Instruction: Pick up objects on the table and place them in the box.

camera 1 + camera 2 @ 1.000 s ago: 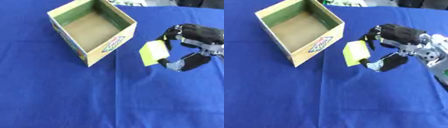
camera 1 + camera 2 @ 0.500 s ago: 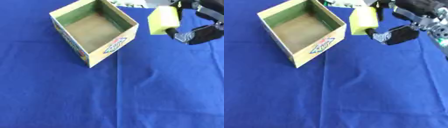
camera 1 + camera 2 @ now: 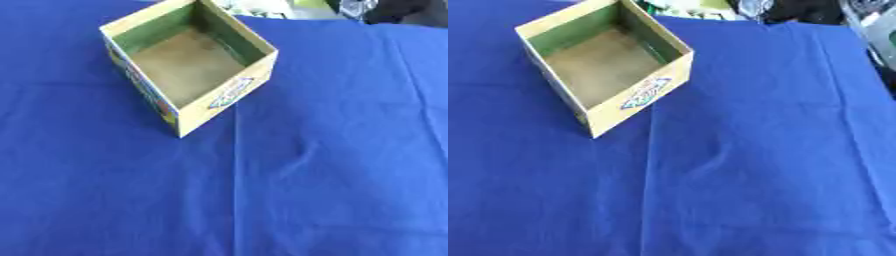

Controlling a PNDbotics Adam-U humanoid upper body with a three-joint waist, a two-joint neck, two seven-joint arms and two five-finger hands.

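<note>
**Open box waiting, nothing on the cloth to lift**

The box stands on the blue-covered bench, in the far left part, close to the far edge. Its mouth faces straight up and its brown floor is bare. It sits turned on the bench, with one corner aimed at the near edge and the printed wall facing the near right corner. The mouth looks close to square, so I cannot say for sure which way its long axis runs; if either, it is the far-to-near line leaning toward the right edge.

No loose object lies on the cloth. A dark shape at the far right corner may be the right hand; whether it is closed on anything I cannot tell. The left hand does not show.

Judged from this, the step is delivery into the box. To do it well, the hand should come over the far right wall and centre above the floor. It should lower inside the rim before releasing, without pushing the light walls aside.
</note>
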